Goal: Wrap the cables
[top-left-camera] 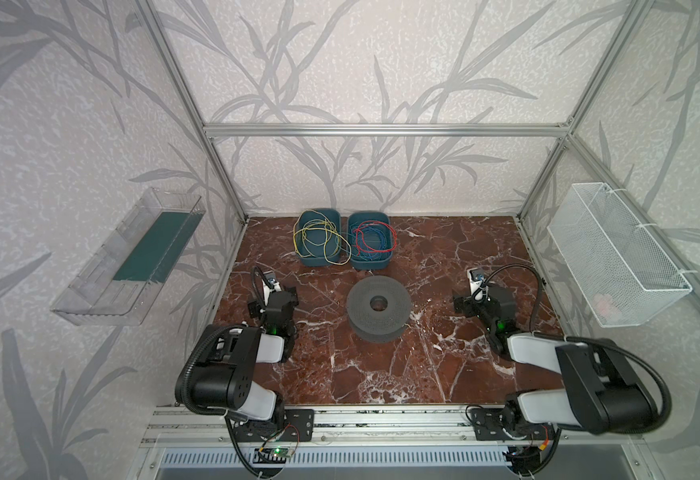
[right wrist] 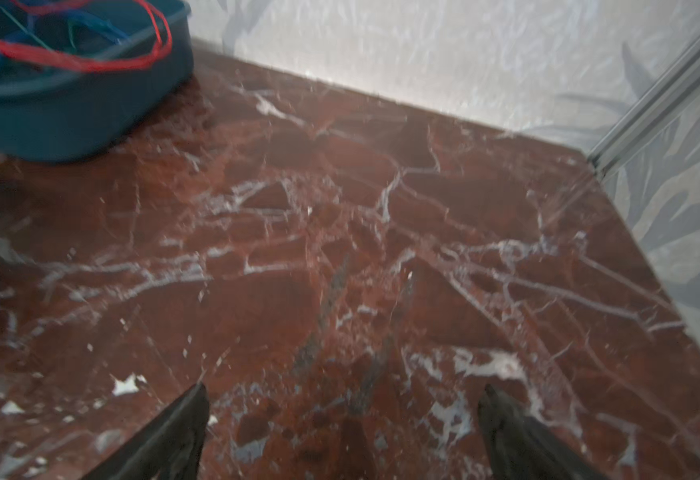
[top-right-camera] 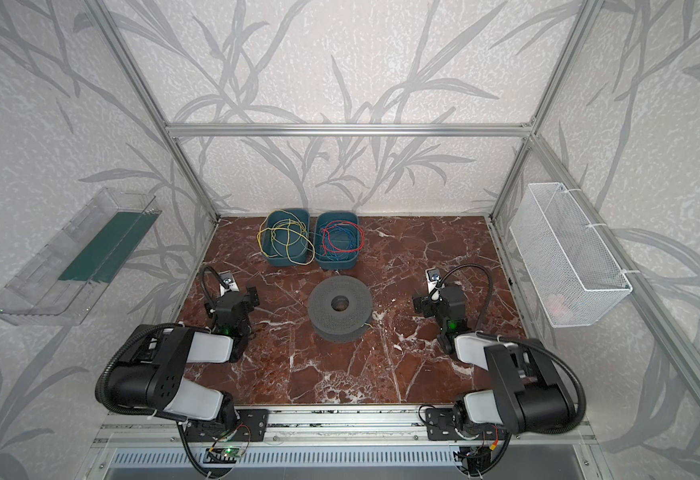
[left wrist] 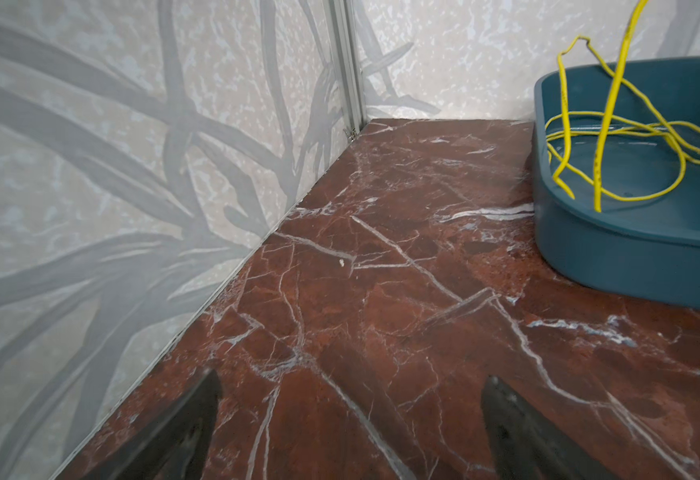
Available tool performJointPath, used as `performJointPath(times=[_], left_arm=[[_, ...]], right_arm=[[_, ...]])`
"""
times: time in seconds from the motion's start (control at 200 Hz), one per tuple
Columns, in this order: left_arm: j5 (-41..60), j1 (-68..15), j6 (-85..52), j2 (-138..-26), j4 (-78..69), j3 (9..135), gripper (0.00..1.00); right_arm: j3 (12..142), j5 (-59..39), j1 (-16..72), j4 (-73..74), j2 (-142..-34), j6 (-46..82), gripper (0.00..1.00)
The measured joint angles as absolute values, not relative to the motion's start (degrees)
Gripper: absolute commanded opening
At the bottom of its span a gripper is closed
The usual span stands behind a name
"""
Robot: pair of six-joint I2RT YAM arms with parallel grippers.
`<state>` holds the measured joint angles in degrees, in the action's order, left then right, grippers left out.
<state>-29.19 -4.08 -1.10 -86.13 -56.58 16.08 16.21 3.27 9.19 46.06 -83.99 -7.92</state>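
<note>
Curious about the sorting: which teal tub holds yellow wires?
The left teal plastic tub in both top views holds thin yellow wires; the right tub has red and blue wires.

A round grey plastic spool with tiny holes (top-left-camera: 379, 309) sits on the red marble table (top-left-camera: 443, 374). Two blue-green plastic tubs (top-left-camera: 314, 261) (top-left-camera: 371, 263) stand side by side at the far edge

Blur smears the right wrist view, where a teal bin (right wrist: 70, 112) of red and blue wires (right wrist: 103, 66) is cut by the edge. The yellow cables (left wrist: 614, 126) and a second bin (left wrist: 630, 257) run off the left wrist view. A pinkish object (top-left-camera: 603, 305) in the wire basket (top-left-camera: 618, 266) is too faint to identify.
</note>
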Motion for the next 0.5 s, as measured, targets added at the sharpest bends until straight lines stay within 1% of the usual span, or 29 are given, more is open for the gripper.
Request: performJointPath(times=[0.065, 0.1, 0.18, 0.265, 0.36, 0.5], left_arm=[[-27.3, -4.0, -1.0, -87.9, -57.5, 18.0, 0.99], [-26.5, -4.0, -0.9, -89.4, -58.7, 18.9, 0.99], [-25.2, -4.0, -1.1, -90.2, -57.3, 19.5, 0.99], [-24.4, -3.7, -1.1, -90.3, -57.5, 19.5, 0.99], [-23.9, -3.6, -1.1, -90.5, -57.3, 19.5, 0.99], [-23.8, -3.6, -1.1, -90.5, -57.6, 19.5, 0.99]], right_arm=[[15.9, 3.8, 9.1, 51.1, -90.0, -7.7, 0.99], [16.3, 4.1, 9.1, 51.4, -91.3, -7.6, 0.99], [18.8, 4.3, 8.7, 48.1, -90.3, -7.1, 0.99], [21.8, 3.5, 7.0, 50.0, -90.0, -6.0, 0.99], [22.2, 3.4, 5.7, 52.1, -90.0, -5.1, 0.99], [22.5, 2.9, 5.6, 49.7, -89.8, -4.5, 0.99]])
